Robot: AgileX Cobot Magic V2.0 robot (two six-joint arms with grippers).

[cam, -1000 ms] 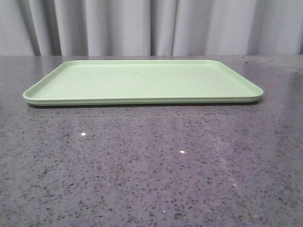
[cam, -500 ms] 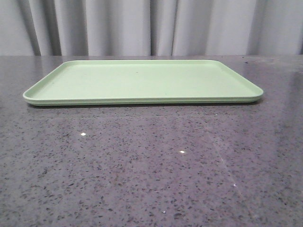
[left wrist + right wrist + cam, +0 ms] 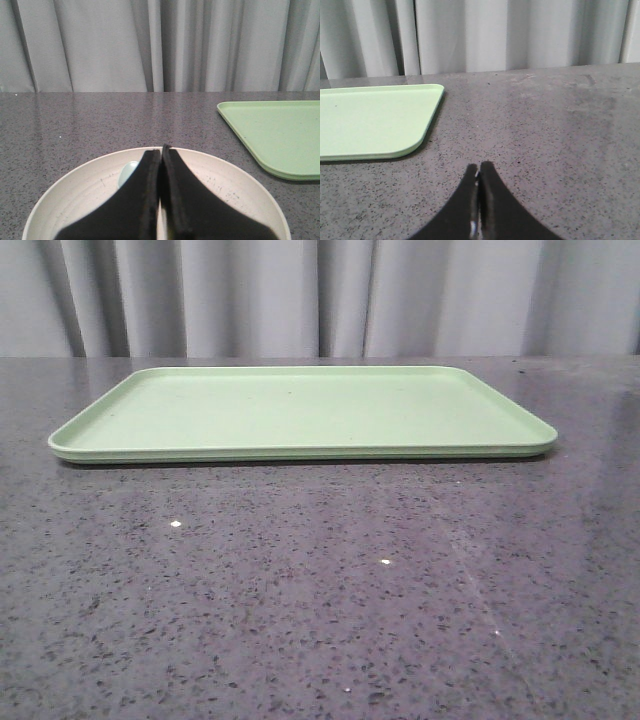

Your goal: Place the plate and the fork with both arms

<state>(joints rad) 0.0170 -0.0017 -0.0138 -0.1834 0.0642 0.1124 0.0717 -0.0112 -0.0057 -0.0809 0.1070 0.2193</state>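
The left gripper [image 3: 161, 152] has its two black fingers pressed together with nothing between them, and it hangs over the plate [image 3: 235, 187], a pale cream round plate with faint dark speckles that lies on the dark speckled worktop [image 3: 75, 125] off the tray's left end. A small pale blue-grey thing [image 3: 127, 172], mostly hidden behind the left finger, lies inside the plate; what it is cannot be told. Neither the plate nor the gripper shows in the front view.

In the middle of the worktop [image 3: 300, 590], toward its far edge, lies the rectangular light-green tray [image 3: 300, 410], flat, long side across. A grey curtain [image 3: 320, 295] hangs behind the far edge.

The right gripper [image 3: 479, 175] is likewise closed, fingers touching and holding nothing, above bare worktop [image 3: 545, 125] off the tray's right end; the tray's rounded corner [image 3: 420, 142] lies near it, apart from the fingers. The fork shows in no view.
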